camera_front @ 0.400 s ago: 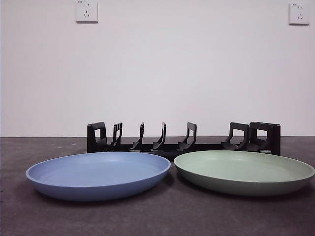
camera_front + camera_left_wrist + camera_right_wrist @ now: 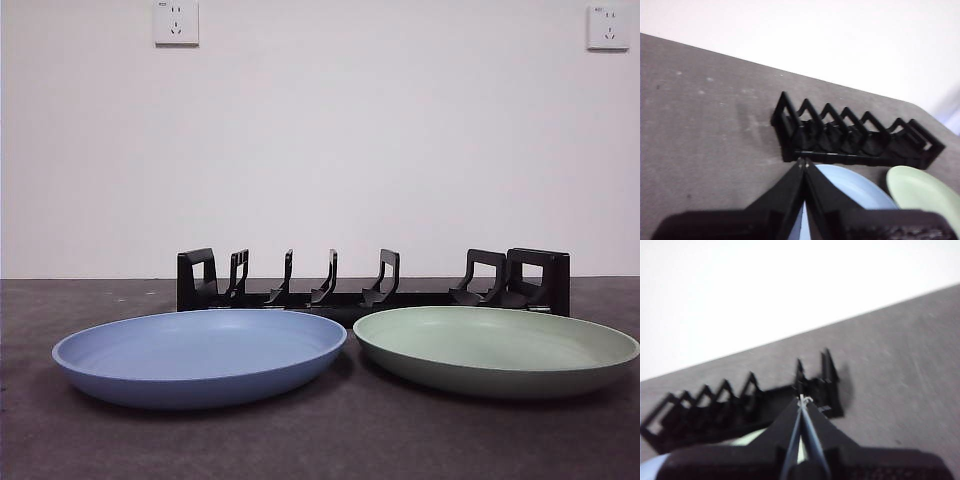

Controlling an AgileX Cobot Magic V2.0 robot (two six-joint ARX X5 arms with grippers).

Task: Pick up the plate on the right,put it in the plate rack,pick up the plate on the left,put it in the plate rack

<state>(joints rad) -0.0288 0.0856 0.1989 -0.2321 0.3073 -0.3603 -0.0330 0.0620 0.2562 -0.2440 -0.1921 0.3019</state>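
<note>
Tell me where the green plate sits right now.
In the front view, the green plate lies flat on the table's right side, just in front of the rack, beside the blue plate.

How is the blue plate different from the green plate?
The blue plate is blue; the green plate is pale green. In the front view, the blue plate lies on the left and the green plate on the right. Both are round and shallow, lying flat on the table in front of the plate rack.
</note>
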